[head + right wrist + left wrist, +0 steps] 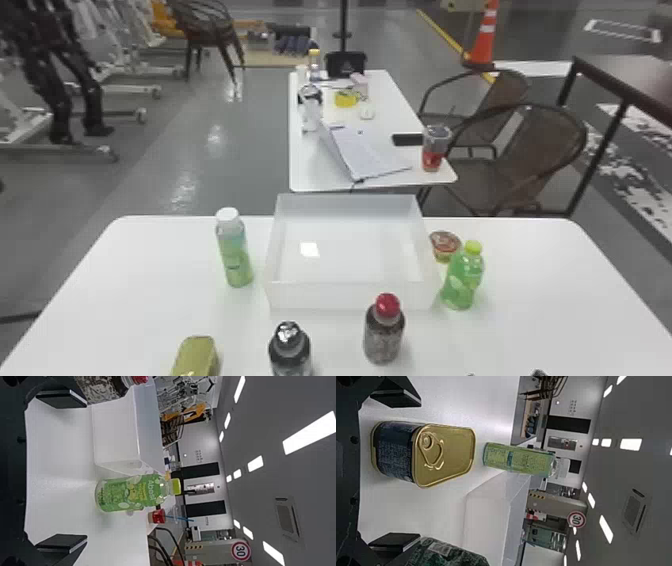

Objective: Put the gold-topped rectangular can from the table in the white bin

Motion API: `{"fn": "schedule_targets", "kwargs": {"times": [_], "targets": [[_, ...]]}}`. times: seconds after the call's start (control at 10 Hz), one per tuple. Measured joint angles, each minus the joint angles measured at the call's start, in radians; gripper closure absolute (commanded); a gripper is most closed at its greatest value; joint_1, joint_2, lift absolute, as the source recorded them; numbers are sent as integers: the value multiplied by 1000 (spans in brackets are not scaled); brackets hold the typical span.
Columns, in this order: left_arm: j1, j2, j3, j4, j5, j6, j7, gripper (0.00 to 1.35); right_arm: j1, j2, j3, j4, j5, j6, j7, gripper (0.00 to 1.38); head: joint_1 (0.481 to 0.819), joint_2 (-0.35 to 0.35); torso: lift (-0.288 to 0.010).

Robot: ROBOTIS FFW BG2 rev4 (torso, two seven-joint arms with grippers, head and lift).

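Note:
The gold-topped rectangular can [195, 357] stands upright on the white table at the near left in the head view. In the left wrist view the can [445, 455] shows its gold lid with a pull ring and a dark printed side. My left gripper [420, 470] is open there, the can between its spread fingers and touching neither. The white bin [350, 296] sits at the middle of the table. At the head view's bottom edge, right of centre, are the tips of my right gripper [504, 374]. In the right wrist view the right gripper [86, 471] is open, holding nothing.
A green spray-like bottle [235, 257] stands left of the bin. Before the bin are a dark bottle [290, 352] and a red-capped bottle [384, 332]. Right of it are a green drink bottle [462, 280] and a small cup [444, 245]. Another table [315, 175] lies beyond.

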Motion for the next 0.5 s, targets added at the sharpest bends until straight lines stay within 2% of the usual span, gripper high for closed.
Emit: {"fn": "schedule_targets", "kwargs": {"times": [0.4, 0.5], "targets": [[-56, -32, 60, 35, -89, 26, -6, 117, -3, 0, 2, 3, 0, 0, 0, 104, 549, 0, -100], [-73, -32, 63, 48, -97, 28, -6, 117, -3, 0, 2, 4, 0, 0, 0, 104, 549, 0, -100]]}}
